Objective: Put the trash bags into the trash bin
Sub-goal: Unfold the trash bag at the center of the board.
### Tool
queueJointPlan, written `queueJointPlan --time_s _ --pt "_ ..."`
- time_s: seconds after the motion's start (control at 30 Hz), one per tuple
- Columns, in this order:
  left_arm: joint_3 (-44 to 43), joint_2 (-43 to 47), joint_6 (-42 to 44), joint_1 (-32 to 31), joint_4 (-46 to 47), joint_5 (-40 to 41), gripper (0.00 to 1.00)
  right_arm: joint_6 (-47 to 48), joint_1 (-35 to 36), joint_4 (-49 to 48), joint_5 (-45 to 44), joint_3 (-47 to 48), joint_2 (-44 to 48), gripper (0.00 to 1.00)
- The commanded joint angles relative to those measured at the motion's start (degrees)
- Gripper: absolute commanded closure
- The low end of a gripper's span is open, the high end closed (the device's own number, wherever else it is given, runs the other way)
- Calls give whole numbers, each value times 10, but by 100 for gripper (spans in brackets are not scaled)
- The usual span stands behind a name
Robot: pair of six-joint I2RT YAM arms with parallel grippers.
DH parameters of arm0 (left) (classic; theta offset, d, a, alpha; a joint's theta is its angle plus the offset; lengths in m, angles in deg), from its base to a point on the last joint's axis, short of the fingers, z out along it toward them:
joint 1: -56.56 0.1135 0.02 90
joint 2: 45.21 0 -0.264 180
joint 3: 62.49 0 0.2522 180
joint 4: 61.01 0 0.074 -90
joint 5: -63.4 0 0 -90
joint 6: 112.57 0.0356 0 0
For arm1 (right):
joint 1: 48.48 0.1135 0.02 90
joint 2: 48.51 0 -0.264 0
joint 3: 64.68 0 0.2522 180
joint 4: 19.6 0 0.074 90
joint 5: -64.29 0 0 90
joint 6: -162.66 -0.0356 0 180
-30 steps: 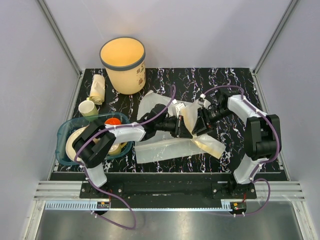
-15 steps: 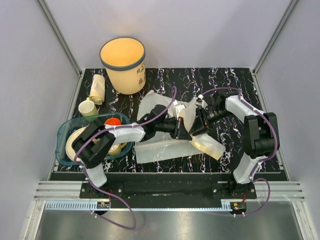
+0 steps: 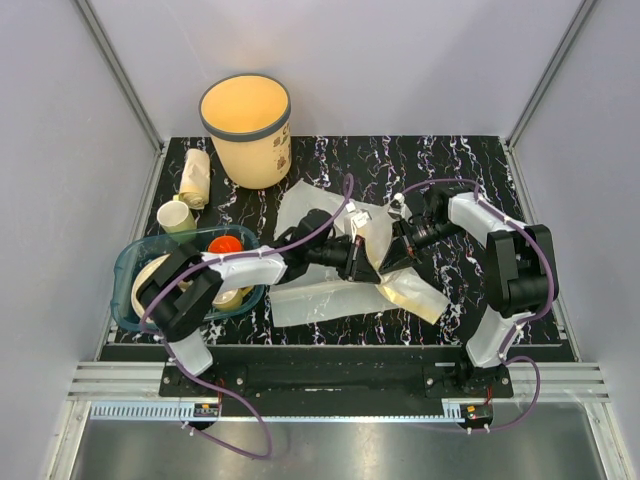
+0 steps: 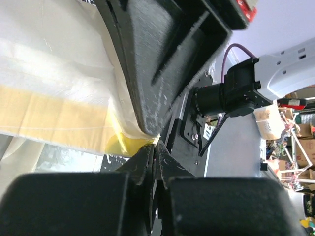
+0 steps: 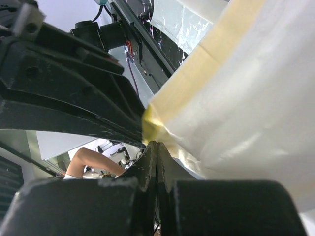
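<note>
A crinkly whitish trash bag (image 3: 320, 300) lies spread over the middle of the dark marbled table. One fold of it rises between the two arms. My left gripper (image 3: 374, 272) and right gripper (image 3: 390, 264) meet tip to tip at that raised fold. In the left wrist view the left gripper (image 4: 155, 143) is shut, with the bag's (image 4: 49, 88) yellow edge pinched at its tips. The right gripper (image 5: 156, 143) is shut too, on a yellow fold of the bag (image 5: 256, 98). The cream trash bin (image 3: 246, 128) stands upright at the back left, apart from both grippers.
A pale rolled bundle (image 3: 195, 177) and a small cream cup (image 3: 176, 216) lie left of the bin. A teal tray (image 3: 128, 265) holding a plate and a red item (image 3: 225, 243) sits at the front left, under the left arm's elbow. Grey walls close in three sides.
The right gripper's jaws have closed on the bag's fold. Both wrists have barely moved; the bag stays draped between them.
</note>
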Motion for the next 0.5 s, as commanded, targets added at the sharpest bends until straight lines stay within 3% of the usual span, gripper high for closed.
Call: queueJointPlan --time_s 0.0,0.13,0.2,0.33,0.37,0.47 --pt "10 74 76 9 -33 -6 88 9 -2 7 -11 20 20 100" --pt "36 105 90 21 -63 -9 62 15 -5 -1 -8 15 34 100" --pt "49 121 95 26 -60 -13 63 13 -9 -9 -8 10 40 100" --pt "65 128 106 29 -61 -4 82 20 -8 -12 -4 8 50 100" --pt "67 128 103 29 -60 -1 80 20 -8 -17 -6 8 54 100" --pt "75 121 77 31 -48 35 48 14 -8 -16 -19 9 56 100"
